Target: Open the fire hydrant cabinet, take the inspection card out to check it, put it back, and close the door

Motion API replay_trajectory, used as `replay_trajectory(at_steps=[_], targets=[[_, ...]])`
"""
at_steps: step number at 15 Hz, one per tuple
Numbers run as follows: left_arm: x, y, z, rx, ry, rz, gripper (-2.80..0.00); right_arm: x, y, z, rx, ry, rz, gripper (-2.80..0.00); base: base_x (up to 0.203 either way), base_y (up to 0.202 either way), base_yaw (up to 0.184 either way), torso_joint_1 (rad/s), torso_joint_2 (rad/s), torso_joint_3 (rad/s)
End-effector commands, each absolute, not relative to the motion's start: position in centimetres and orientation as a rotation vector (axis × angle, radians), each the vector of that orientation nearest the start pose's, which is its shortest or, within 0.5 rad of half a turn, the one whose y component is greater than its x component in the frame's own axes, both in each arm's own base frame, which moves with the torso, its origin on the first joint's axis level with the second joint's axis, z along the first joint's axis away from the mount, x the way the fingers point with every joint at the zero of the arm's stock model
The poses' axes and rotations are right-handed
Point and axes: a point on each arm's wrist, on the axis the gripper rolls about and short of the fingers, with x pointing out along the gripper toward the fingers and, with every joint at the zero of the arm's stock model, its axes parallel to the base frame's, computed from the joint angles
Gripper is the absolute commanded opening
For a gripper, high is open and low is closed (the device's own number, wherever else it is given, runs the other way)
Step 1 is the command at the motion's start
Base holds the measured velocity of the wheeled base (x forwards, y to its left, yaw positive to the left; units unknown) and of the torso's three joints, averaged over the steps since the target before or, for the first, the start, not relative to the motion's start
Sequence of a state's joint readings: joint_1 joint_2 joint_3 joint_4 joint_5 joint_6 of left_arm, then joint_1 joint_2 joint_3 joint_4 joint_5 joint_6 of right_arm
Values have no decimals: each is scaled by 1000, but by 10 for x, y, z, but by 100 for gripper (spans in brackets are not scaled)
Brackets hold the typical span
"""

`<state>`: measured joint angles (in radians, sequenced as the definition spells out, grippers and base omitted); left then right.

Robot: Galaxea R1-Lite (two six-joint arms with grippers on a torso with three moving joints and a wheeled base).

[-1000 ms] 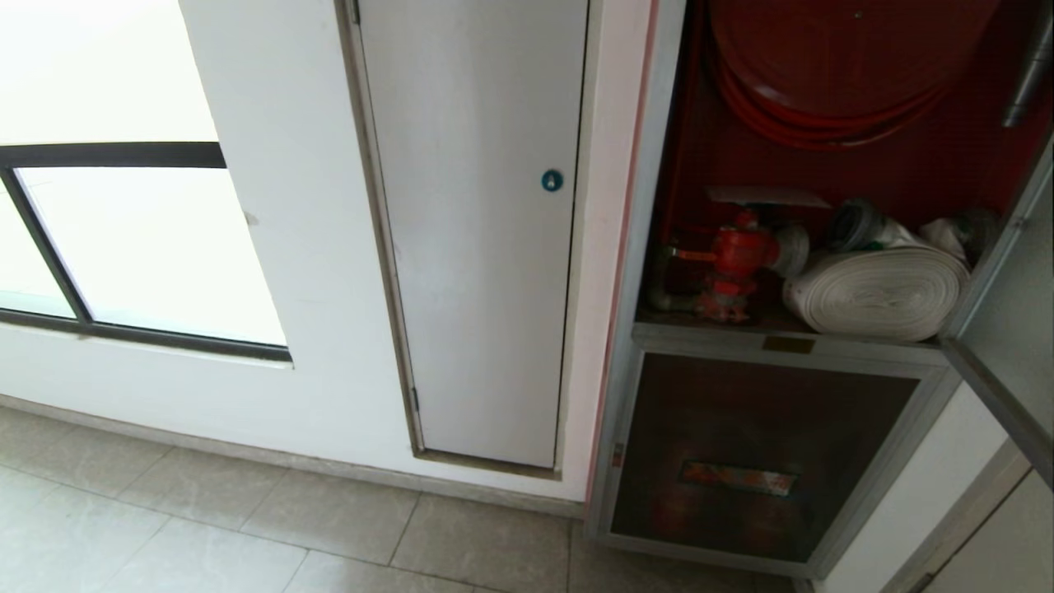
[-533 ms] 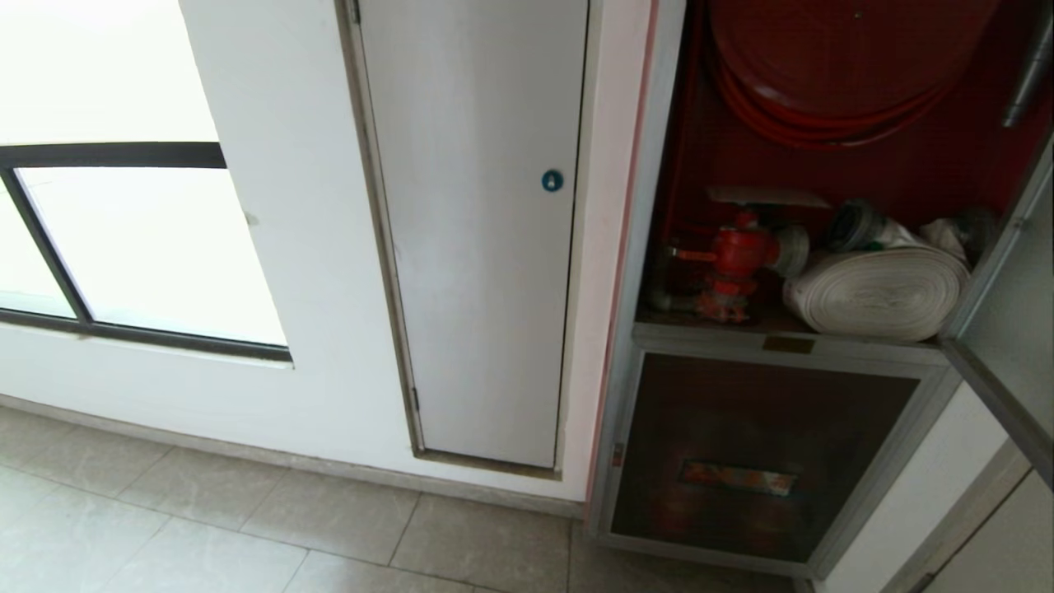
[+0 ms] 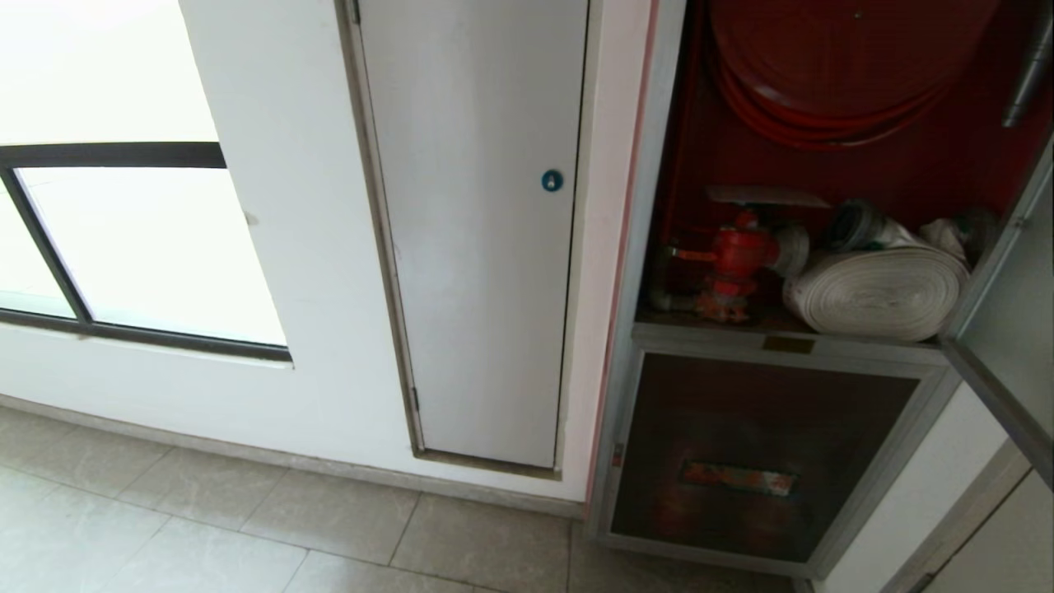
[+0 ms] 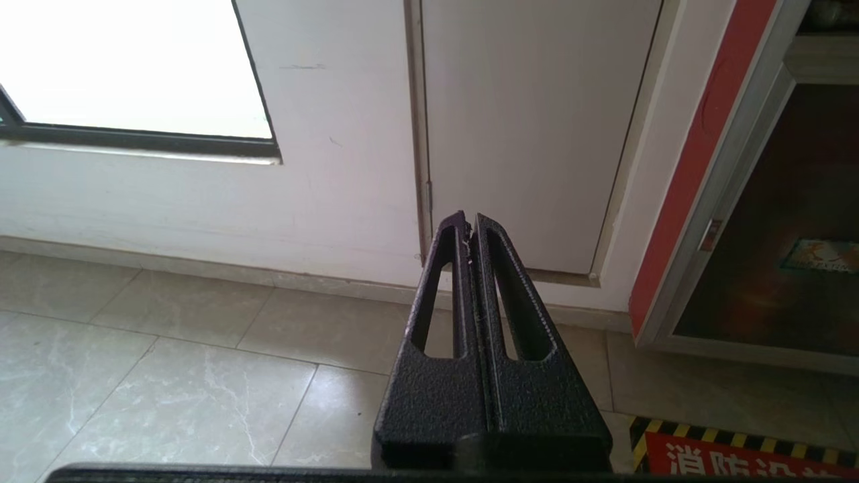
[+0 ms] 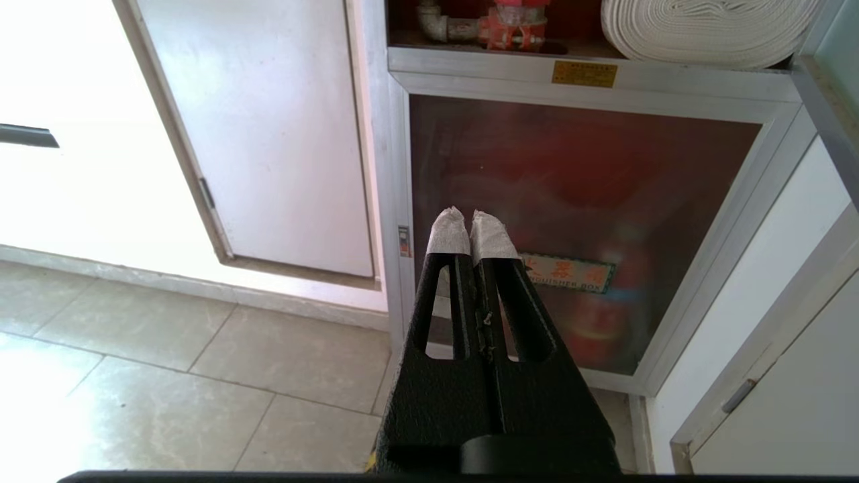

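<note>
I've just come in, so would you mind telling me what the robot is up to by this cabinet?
The fire hydrant cabinet stands open, its door swung out to the right. Inside are a red valve and a rolled white hose. Both the left gripper and right gripper are shut and empty, low before the cabinet. No inspection card is visible.

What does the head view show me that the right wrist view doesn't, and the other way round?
Only the head view shows the red hose reel high in the fire hydrant cabinet, the flat sheet above the red valve, the round blue lock on the grey-white door, and the window. Only the right wrist view shows the right gripper, shut and empty, low before the lower dark panel. Both show the rolled white hose, the valve, the yellow plate, the lower panel's orange label and the open door at the right edge.
</note>
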<state>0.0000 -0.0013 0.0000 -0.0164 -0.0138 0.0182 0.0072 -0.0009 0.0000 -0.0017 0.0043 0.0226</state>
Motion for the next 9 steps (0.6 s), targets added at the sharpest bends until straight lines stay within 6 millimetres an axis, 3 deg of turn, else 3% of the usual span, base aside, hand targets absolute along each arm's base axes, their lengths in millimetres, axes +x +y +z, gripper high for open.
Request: replay_trajectory(at_steps=[1, 9], targets=[[-22, 0, 76, 18, -11, -14, -280, -23, 0, 76, 23, -3, 12, -280, 0, 0, 0, 0, 0, 0], [-22, 0, 76, 18, -11, -14, -280, -23, 0, 76, 23, -4, 12, -280, 0, 0, 0, 0, 0, 0]])
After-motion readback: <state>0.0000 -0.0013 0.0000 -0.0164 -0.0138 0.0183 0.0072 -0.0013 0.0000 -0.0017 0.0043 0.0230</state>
